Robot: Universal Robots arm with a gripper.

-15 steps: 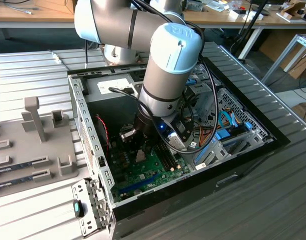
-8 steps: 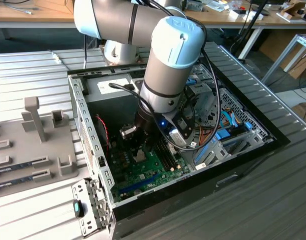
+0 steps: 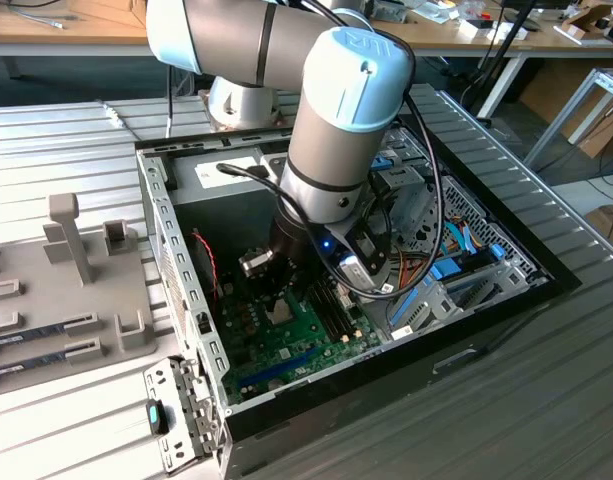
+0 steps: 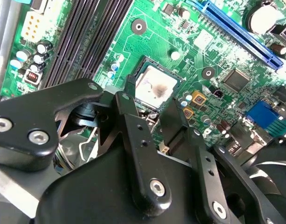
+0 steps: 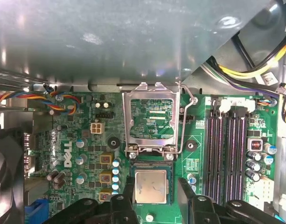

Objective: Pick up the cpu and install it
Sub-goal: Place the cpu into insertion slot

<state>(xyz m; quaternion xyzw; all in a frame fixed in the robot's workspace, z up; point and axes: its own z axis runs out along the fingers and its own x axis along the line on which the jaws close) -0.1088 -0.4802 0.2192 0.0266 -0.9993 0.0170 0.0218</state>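
Observation:
The cpu (image 5: 152,186) (image 4: 154,86), a silvery square with a dull smear on its top, lies flat in the socket on the green motherboard (image 3: 286,345). My gripper (image 5: 155,192) (image 4: 152,95) hangs low over it and is partly open. Its black fingers (image 5: 129,198) stand on either side of the chip, and a small gap shows on one side. The socket's metal load plate (image 5: 152,119) is swung up and open behind the chip, with its lever (image 5: 189,100) raised. In the exterior view my arm (image 3: 336,130) reaches down into the open computer case (image 3: 176,240).
Black memory slots (image 5: 226,154) run beside the socket. A blue expansion slot (image 4: 240,32) and small capacitors lie nearby. Coloured cables (image 5: 254,70) and a grey metal box (image 5: 133,37) hang over the board. A grey fixture tray (image 3: 66,300) sits at the exterior view's left.

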